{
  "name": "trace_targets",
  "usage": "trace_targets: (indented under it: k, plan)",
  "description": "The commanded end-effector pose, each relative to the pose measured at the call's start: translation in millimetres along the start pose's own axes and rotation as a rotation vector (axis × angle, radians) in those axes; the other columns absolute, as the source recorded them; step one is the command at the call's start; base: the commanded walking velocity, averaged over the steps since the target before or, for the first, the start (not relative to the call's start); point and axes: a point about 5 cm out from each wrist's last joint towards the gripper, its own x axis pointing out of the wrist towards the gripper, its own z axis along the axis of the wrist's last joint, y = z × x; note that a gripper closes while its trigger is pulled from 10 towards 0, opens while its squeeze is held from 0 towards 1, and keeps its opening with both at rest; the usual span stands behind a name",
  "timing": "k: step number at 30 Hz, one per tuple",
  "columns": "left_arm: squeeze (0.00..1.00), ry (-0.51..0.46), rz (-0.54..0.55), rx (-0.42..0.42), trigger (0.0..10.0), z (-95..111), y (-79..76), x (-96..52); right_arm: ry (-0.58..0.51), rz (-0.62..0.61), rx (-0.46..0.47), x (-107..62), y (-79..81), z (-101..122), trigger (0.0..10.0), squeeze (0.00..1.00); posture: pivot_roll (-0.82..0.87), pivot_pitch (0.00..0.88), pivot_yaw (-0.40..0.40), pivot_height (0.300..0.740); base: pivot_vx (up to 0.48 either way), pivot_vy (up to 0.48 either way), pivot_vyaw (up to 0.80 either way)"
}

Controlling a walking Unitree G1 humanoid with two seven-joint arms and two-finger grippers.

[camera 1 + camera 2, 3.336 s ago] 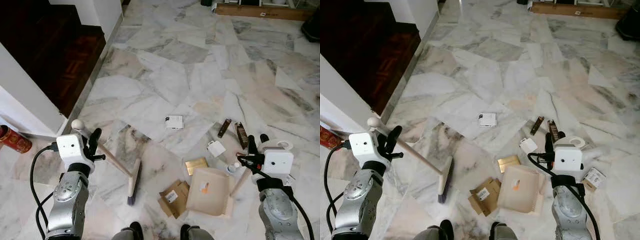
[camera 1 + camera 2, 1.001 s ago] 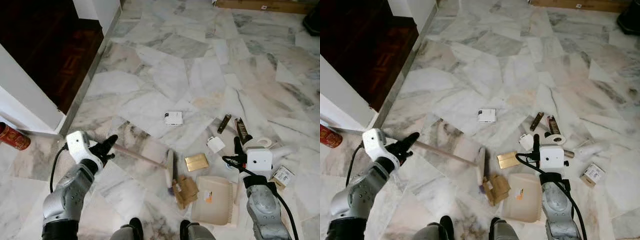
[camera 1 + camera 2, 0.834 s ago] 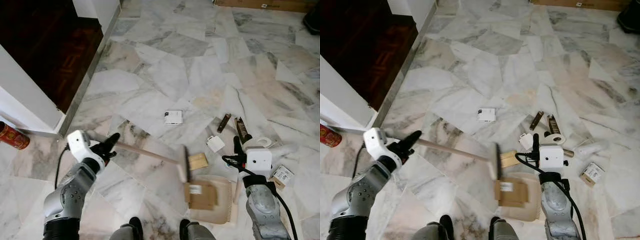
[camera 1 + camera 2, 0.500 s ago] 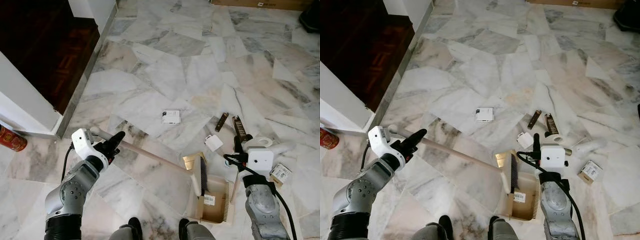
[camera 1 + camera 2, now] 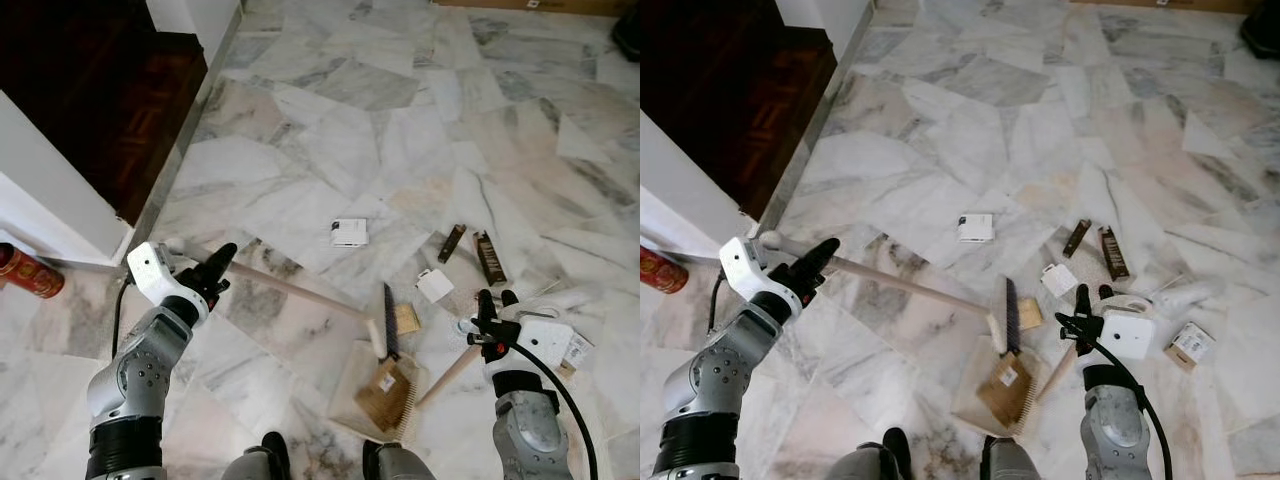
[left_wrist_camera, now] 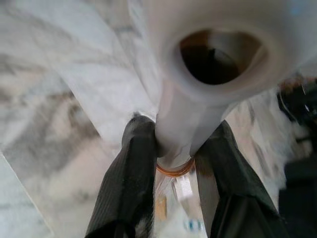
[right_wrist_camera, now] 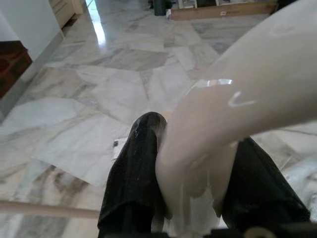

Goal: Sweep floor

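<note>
Cardboard scrap [image 5: 381,390] now in tilted dustpan [image 5: 352,385] — broom [image 5: 382,322] above

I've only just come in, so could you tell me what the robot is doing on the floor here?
It is sweeping litter off the marble floor. The left gripper is shut on the long wooden-handled broom, whose head rests at the mouth of the beige plastic dustpan. The right gripper is shut on the dustpan's handle. A flattened brown cardboard box lies in the pan; a small white box and other scraps lie beyond.
</note>
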Motion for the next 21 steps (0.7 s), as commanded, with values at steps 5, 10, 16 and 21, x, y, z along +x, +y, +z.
trace_targets:
  k: [5, 10, 16, 21]
  plan:
    - [0.00, -0.239, 0.054, 0.072, 10.0, 41, 4.4, -6.2, -0.079, 0.055, 0.081, 9.5, 16.2, 24, 10.0, 0.00, -0.10, 0.217, 0.084, 0.740, 0.000, 0.000, 0.00]
    - [0.00, -0.339, 0.098, 0.240, 10.0, 58, 2.3, -13.4, -0.112, 0.082, 0.098, 19.2, 24.8, 37, 10.0, 0.00, -0.09, 0.203, 0.076, 0.740, 0.000, 0.000, 0.00]
    - [0.00, -0.410, 0.163, 0.407, 10.0, 66, 6.3, -22.4, -0.161, 0.121, 0.110, 28.1, 34.5, 54, 10.0, 0.00, -0.09, 0.187, 0.069, 0.740, 0.000, 0.000, 0.00]
    - [0.00, -0.382, 0.156, 0.542, 10.0, 56, 6.3, -26.3, -0.179, 0.116, 0.139, 33.3, 37.5, 62, 10.0, 0.00, -0.08, 0.169, 0.063, 0.740, 0.000, 0.000, 0.00]
